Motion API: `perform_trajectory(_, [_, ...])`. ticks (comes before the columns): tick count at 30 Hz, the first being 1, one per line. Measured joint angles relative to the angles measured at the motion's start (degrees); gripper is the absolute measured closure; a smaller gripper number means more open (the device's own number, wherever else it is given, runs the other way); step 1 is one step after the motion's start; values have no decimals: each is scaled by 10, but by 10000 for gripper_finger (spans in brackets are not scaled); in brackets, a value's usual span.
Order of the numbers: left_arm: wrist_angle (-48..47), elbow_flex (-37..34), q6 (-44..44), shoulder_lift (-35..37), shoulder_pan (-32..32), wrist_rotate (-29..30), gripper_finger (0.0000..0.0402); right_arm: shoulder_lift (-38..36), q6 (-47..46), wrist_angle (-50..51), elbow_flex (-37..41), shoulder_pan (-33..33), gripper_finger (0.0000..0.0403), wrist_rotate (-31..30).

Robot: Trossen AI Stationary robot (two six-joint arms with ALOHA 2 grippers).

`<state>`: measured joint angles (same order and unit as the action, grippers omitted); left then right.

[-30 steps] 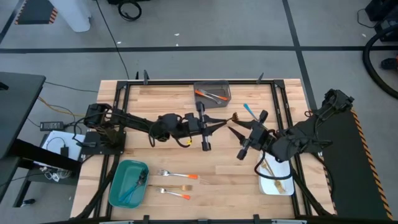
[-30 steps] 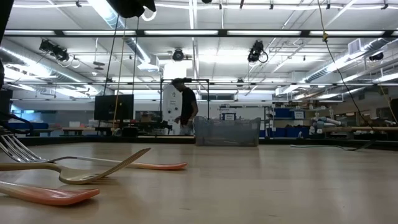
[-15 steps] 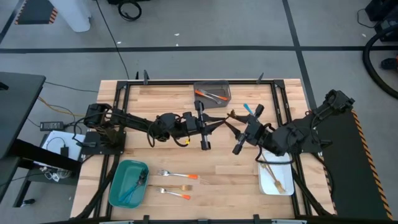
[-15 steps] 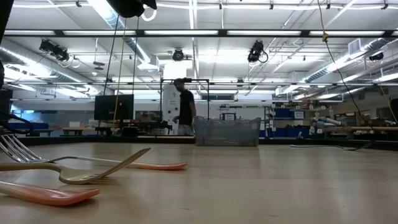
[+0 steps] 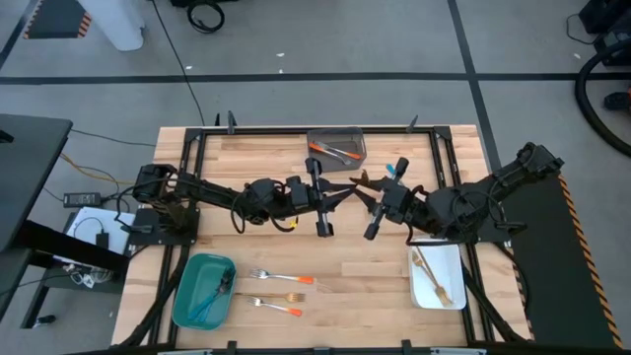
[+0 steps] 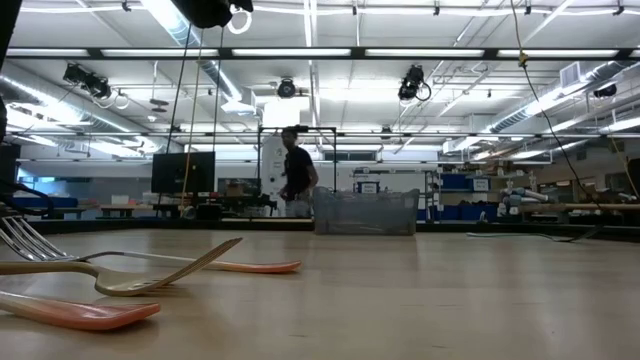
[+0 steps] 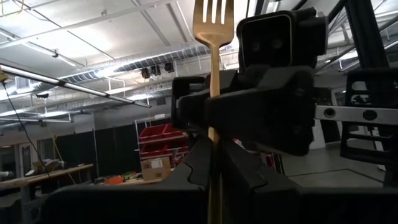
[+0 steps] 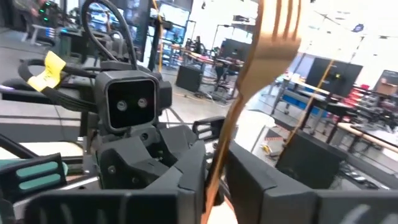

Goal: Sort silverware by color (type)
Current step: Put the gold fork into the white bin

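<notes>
A gold fork [image 5: 361, 180] hangs above the table's middle between my two grippers. My left gripper [image 5: 342, 191] reaches in from the table's left and is shut on it. My right gripper [image 5: 370, 194] comes from the right and is still closing on it. In the left wrist view the fork [image 7: 213, 74] stands tines up in front of the right gripper. In the right wrist view the fork [image 8: 267, 56] rises the same way before the left gripper. Two orange-handled forks [image 5: 281, 279] [image 5: 274, 303] lie flat on the near side of the table. My left gripper pinches the gold fork's handle [image 7: 214, 199] between its two fingers, toward its free end. The fingers come from the table's left, slanting upward. The fork is clear of the table, tines uppermost. My right gripper has the same handle [image 8: 216, 177] between its two fingers, close to where the left gripper holds it. The fingers come about level from the table's right and lie across the handle. The tines stand above the hold.
A grey bin [image 5: 335, 148] with orange-handled pieces stands at the far edge. A teal bin [image 5: 187, 296] with blue pieces sits near left. A white bin [image 5: 449, 286] with gold pieces sits near right. A person walks in the room behind [image 6: 296, 180].
My right gripper has gone toward the table's left and a little toward the far edge, up to the left gripper and the gold fork. The forks on the table have not moved.
</notes>
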<state>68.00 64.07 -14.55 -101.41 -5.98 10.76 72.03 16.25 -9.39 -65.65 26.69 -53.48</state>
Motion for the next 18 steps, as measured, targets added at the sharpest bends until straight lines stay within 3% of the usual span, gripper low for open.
perform_trajectory(6, [-2,0,-5,0,0,-2,372,0,-4,0,0,-3,380,8])
perform_trajectory(11, [-11,0,-4,0,0,-1,367,0,-5,2,0,-3,381,6])
perform_trajectory(18, [-48,0,2,1,0,1,292,1,-11,8,0,-3,375,-15])
